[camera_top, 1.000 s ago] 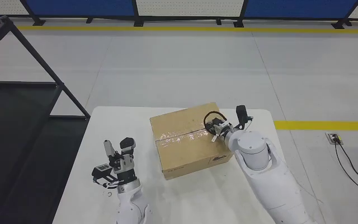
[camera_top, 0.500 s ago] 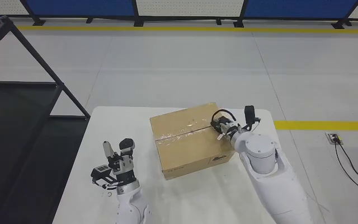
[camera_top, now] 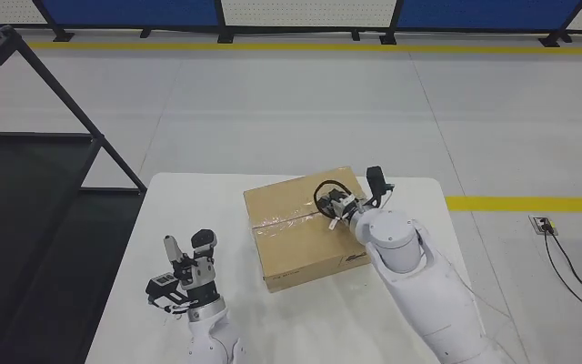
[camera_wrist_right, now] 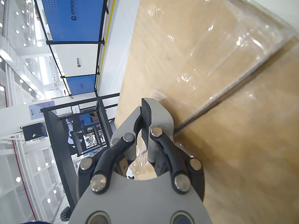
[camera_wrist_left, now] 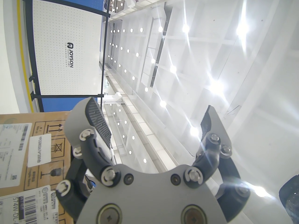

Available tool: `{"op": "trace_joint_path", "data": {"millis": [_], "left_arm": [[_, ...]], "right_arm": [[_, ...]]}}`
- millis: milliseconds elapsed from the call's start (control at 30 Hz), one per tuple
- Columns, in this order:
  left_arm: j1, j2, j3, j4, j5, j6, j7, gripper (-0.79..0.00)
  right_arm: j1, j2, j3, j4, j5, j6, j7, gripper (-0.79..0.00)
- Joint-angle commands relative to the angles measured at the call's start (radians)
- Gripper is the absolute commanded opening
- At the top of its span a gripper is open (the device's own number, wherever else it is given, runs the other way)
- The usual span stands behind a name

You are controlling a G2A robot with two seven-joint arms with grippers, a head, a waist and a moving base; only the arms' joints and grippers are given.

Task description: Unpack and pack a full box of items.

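Note:
A closed brown cardboard box (camera_top: 293,244) stands in the middle of the white table (camera_top: 127,264), its top seam covered with shiny clear tape (camera_top: 289,219). My right gripper (camera_top: 327,202) hovers low over the right half of the box top, right by the seam. In the right wrist view this gripper (camera_wrist_right: 143,103) has its fingers pressed together, with crumpled clear film pinched between them above the box (camera_wrist_right: 198,47). My left gripper (camera_top: 188,242) stands at the table's front left, pointing upward and open. The left wrist view shows the left gripper (camera_wrist_left: 151,113) holding nothing, with the box's labelled side (camera_wrist_left: 23,145) behind it.
A black metal frame (camera_top: 64,100) stands beyond the table's left edge. Bare tabletop lies left of and in front of the box. Blue and white partition panels (camera_top: 309,11) line the far side of the floor.
My right gripper swung out to the box's right edge, then came back left over the box top near the seam. The left arm sank slightly toward the front.

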State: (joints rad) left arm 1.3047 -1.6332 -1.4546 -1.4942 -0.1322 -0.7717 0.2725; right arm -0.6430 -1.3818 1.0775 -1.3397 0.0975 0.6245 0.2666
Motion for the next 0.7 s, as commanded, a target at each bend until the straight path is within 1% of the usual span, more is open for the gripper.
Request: {"op": "trace_joint_path", "data": {"millis": [0, 200, 333, 433, 467, 567, 667], "left_arm": [[0.002, 0.0, -0.001, -0.002, -0.001, 0.0, -0.001, 0.0], [-0.001, -0.001, 0.003, -0.003, 0.003, 0.003, -0.006, 0.0], [-0.001, -0.001, 0.002, -0.001, 0.003, 0.002, -0.007, 0.0], [0.001, -0.001, -0.005, 0.001, 0.006, -0.006, 0.0, 0.0], [0.003, -0.001, -0.008, 0.001, 0.008, -0.009, 0.003, 0.0], [0.012, -0.001, -0.014, -0.003, 0.01, -0.025, 0.012, 0.0], [0.024, -0.001, -0.018, -0.005, 0.004, -0.038, 0.012, 0.0]], "right_arm": [[0.005, -0.001, 0.008, 0.014, 0.008, -0.001, -0.004, -0.785], [-0.011, 0.001, 0.058, 0.014, 0.028, -0.003, -0.031, -0.785], [-0.048, 0.006, 0.083, -0.036, 0.038, -0.038, -0.018, -0.785], [-0.069, 0.009, 0.056, -0.084, 0.011, -0.042, 0.045, -0.785], [-0.069, 0.009, 0.037, -0.097, 0.005, -0.039, 0.085, -0.785], [-0.044, 0.006, -0.022, -0.108, -0.026, -0.022, 0.173, -0.785], [0.001, -0.004, -0.094, -0.081, -0.048, -0.007, 0.244, -0.785]]}}
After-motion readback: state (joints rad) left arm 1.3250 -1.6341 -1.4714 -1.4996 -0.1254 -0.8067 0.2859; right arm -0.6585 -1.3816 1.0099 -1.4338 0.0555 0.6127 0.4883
